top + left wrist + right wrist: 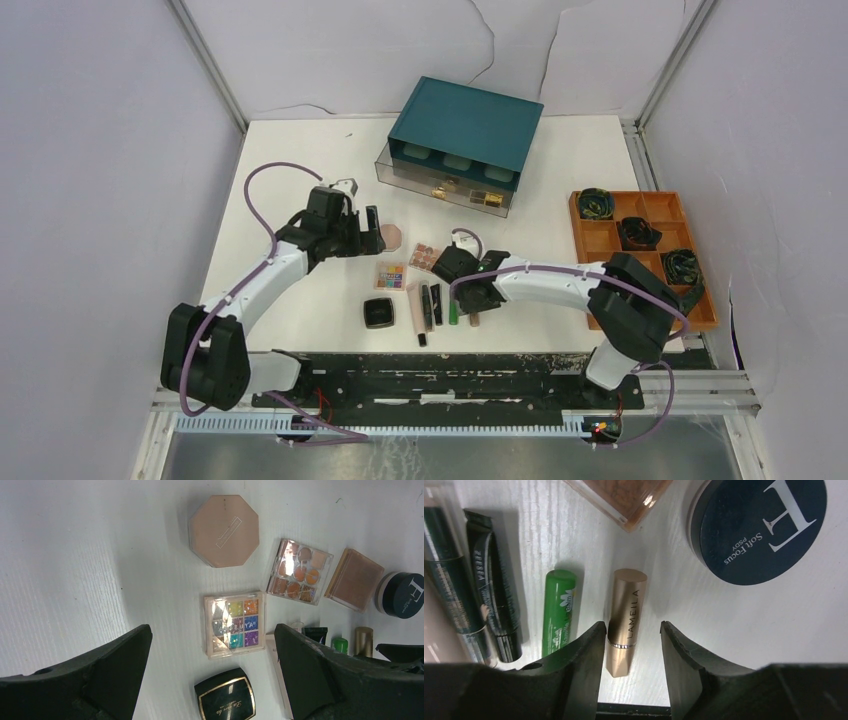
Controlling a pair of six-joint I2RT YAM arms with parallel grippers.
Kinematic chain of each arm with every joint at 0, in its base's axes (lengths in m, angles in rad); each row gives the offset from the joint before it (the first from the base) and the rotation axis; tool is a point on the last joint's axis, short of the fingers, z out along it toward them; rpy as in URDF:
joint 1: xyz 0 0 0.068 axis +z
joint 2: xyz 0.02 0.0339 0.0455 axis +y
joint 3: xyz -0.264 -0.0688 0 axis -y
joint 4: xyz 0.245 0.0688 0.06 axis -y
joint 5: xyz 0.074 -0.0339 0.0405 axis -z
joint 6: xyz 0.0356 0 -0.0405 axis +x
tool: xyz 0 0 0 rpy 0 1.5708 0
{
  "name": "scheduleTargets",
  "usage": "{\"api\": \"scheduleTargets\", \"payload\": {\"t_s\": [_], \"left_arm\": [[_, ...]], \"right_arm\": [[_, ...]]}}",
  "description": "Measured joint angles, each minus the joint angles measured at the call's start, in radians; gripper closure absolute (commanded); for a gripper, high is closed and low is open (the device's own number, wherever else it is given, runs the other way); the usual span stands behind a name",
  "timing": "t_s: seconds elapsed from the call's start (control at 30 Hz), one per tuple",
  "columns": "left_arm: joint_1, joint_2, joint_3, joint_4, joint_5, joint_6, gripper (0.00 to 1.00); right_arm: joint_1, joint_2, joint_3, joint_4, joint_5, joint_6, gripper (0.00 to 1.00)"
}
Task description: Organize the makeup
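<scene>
The makeup lies in a cluster at mid-table. In the left wrist view I see a pink octagonal compact (224,530), a colourful palette (235,625), an orange-toned palette (299,571), a brown square compact (354,579), a dark blue round compact (404,594) and a black square compact (225,700). My left gripper (212,632) is open and empty above them, beside the pink compact (392,238). My right gripper (630,630) is open and low, with its fingers on either side of a gold lipstick (626,620). A green balm tube (559,610) and black tubes (494,580) lie to its left.
A teal drawer box (465,125) with its clear bottom drawer pulled out stands at the back. An orange divided tray (600,240) with black coiled cables (637,232) sits at the right. A black rail (450,370) runs along the near edge.
</scene>
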Motion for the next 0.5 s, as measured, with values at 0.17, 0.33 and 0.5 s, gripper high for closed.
{"api": "scheduleTargets", "payload": {"t_s": [0.17,0.33,0.5], "left_arm": [[0.000,-0.003,-0.004,0.000,0.000,0.000,0.01],[0.000,-0.003,-0.005,0.000,0.000,0.000,0.01],[0.000,-0.003,-0.006,0.000,0.000,0.000,0.01]], "right_arm": [[0.000,0.033,-0.012,0.031,0.005,0.003,0.60],[0.002,0.041,-0.005,0.043,0.007,-0.007,0.99],[0.002,0.041,0.015,-0.007,0.014,-0.015,0.99]]}}
